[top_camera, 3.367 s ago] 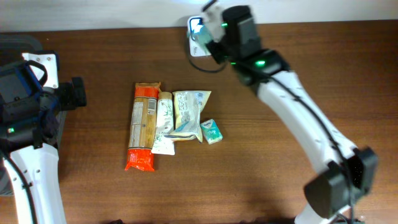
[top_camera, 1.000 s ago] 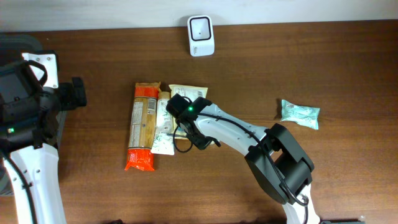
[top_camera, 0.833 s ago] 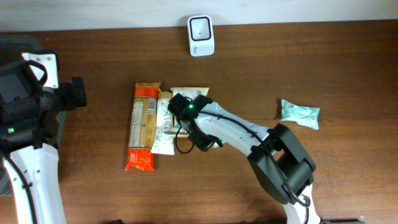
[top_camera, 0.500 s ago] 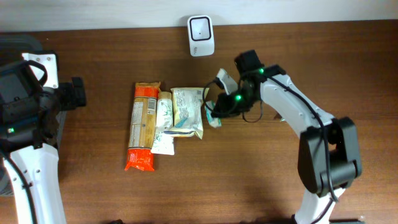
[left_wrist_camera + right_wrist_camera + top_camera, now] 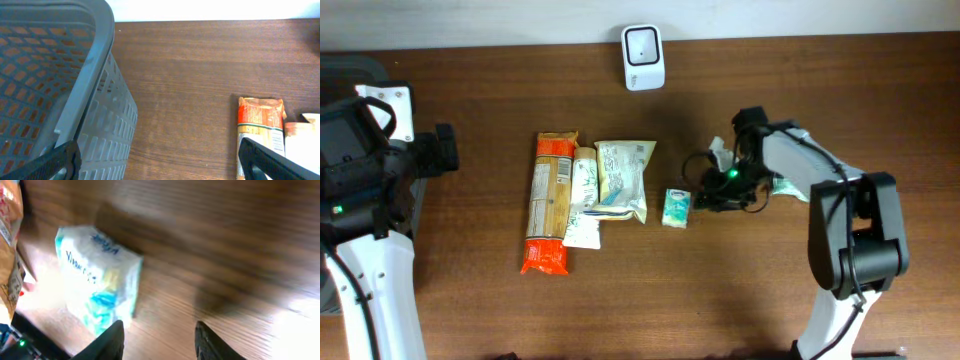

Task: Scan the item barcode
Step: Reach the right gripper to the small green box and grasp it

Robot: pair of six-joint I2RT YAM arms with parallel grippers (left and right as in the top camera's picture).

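The small tissue pack lies flat on the counter, just right of the row of snack bags and well short of the scanner at the far edge. Your right hand hangs low just beside it, fingers apart with only bare wood between them. The pack sits off to one side of that gap, not touching either finger. Your left hand is spread wide over by the grey basket and holds nothing. Expect the pack to be very light and soft: a squashy block in glossy teal-and-white plastic film with rounded corners. It will likely give under pressure and may skid on the smooth wood. Take it across the short sides at mid-length with a modest squeeze, leaving the printed faces uncovered. I cannot tell where the barcode sits.
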